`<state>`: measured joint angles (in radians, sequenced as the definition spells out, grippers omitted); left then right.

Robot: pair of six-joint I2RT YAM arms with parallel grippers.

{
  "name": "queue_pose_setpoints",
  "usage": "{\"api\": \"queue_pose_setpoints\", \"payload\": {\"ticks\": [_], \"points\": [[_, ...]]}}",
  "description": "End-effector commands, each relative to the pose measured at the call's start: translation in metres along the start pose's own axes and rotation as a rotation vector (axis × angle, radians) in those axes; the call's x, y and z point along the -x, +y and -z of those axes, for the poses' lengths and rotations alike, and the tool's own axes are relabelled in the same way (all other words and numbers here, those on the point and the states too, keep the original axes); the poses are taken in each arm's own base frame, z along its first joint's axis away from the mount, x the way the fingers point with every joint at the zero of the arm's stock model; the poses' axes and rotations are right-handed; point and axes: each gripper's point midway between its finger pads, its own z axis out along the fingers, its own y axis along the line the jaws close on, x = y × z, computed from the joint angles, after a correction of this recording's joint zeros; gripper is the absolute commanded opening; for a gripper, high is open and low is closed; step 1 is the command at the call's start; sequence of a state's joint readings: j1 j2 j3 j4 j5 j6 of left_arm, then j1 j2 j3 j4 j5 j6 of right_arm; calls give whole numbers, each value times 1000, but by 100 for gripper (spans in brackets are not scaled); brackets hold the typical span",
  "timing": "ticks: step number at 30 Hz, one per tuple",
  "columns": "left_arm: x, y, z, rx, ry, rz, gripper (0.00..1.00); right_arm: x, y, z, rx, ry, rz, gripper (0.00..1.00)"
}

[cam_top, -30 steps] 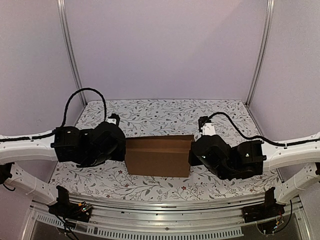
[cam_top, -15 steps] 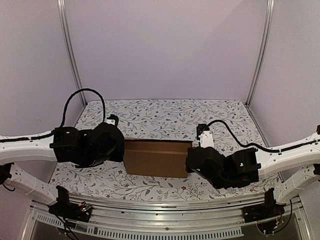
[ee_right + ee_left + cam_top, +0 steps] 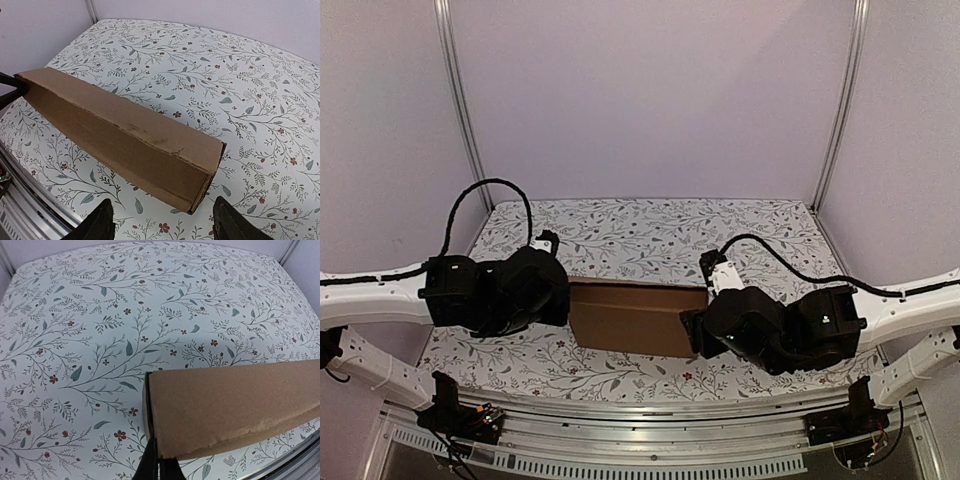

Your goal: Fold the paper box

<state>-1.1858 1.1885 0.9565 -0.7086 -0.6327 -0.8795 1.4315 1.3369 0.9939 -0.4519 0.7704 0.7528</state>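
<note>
Brown box (image 3: 630, 318) in the middle of the flowery table (image 3: 650, 225), with an arm at each end.

The box reaches well above the table between the two arms. The left pincer (image 3: 159, 467) is pressed together on the thin edge at the box's left corner, pinching the cardboard. The right pincer (image 3: 162, 227) is spread wide, and the right end of the box sits just in front of it, not touched. I think the box is light and stiff, but its walls are thin and would dent if squeezed hard. It looks dry, not slippery. The best places to hold it seem to be the short ends or an edge, with a soft squeeze, so the big flat sides do not crumple.
</note>
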Motion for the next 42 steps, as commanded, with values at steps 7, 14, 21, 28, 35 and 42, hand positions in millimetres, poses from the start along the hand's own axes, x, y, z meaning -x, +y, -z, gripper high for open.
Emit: {"api": "queue_pose_setpoints", "payload": {"ticks": [7,14,21,28,35,42], "points": [[-34,-2,-6,0,121,-67,0,84,17,40,29,-128,138,65],[-33,-4,-7,1,123,-61,0,118,51,22,41,-190,178,29],[-32,-4,-6,1,121,-59,1,120,73,-12,38,-193,199,0],[-34,-5,-8,1,128,-68,2,70,76,-58,28,-89,188,0],[-41,-11,-11,-31,155,-88,16,-12,63,-91,17,65,132,0],[-51,-27,2,-175,216,-127,57,-39,53,-97,-3,113,112,0]]}}
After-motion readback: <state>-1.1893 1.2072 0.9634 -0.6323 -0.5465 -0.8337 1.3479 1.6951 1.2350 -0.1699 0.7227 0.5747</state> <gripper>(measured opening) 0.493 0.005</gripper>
